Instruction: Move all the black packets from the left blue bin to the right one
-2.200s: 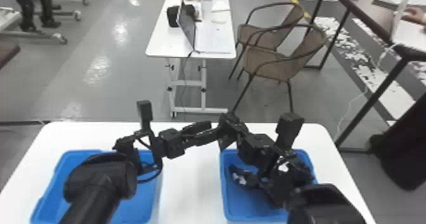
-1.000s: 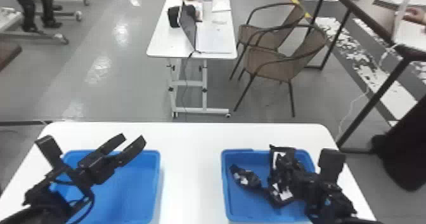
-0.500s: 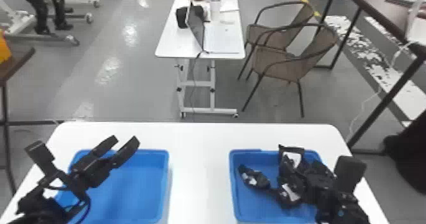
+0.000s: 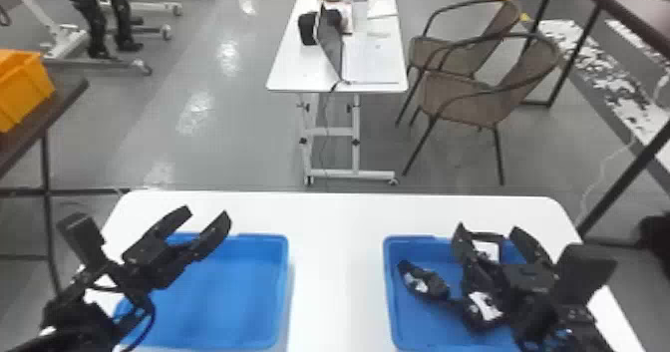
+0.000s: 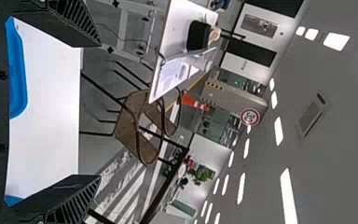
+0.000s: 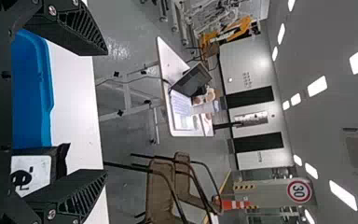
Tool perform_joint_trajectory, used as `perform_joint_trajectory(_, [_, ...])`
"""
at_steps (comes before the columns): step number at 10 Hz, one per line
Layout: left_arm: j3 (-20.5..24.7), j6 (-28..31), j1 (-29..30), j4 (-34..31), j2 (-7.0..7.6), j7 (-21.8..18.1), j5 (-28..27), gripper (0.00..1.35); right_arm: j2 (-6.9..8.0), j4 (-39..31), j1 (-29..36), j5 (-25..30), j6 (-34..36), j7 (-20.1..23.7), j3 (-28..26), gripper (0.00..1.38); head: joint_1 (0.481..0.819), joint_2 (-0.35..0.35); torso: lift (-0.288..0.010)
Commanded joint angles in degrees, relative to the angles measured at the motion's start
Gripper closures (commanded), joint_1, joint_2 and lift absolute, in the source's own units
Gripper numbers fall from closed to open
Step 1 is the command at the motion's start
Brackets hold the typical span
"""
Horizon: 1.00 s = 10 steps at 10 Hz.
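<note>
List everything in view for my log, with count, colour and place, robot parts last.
Work table: one, white, foreground
Left bin: one, blue, on work table
Right bin: one, blue, on work table
Black packets: at least three, black with white patches, in right bin
Far table: one, white, beyond work table
Laptop: one, dark screen, on far table
Chairs: two, brown, right of far table
Crate: one, orange, at left
Cone: one, orange and white, background
Left gripper: one, black, over left bin
Right gripper: one, black, over right bin
</note>
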Motion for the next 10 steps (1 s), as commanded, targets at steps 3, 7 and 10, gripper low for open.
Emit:
perform_joint_trajectory(3, [1.42, -5.62, 6.80, -7.43, -0.31, 2.38, -8.86, 0.00, -0.66, -1.31, 3.91, 2.46, -7.06, 0.95, 0.47, 0.12, 0.695, 0.079, 0.000])
perform_joint_trajectory(7, [-4.91, -17.92, 16.38, -8.66, -0.31, 9.94, -11.49, 0.11, -0.48, -5.97, 12.79, 5.01, -9.70, 0.95, 0.56, 0.12, 0.695, 0.079, 0.000])
perform_joint_trajectory(10, [-5.97, -27.24, 19.46, -5.23, -0.31, 10.64, -11.41, 0.11, 0.31, -8.69, 17.71, 5.97, -10.05, 0.95, 0.56, 0.12, 0.695, 0.068, 0.000])
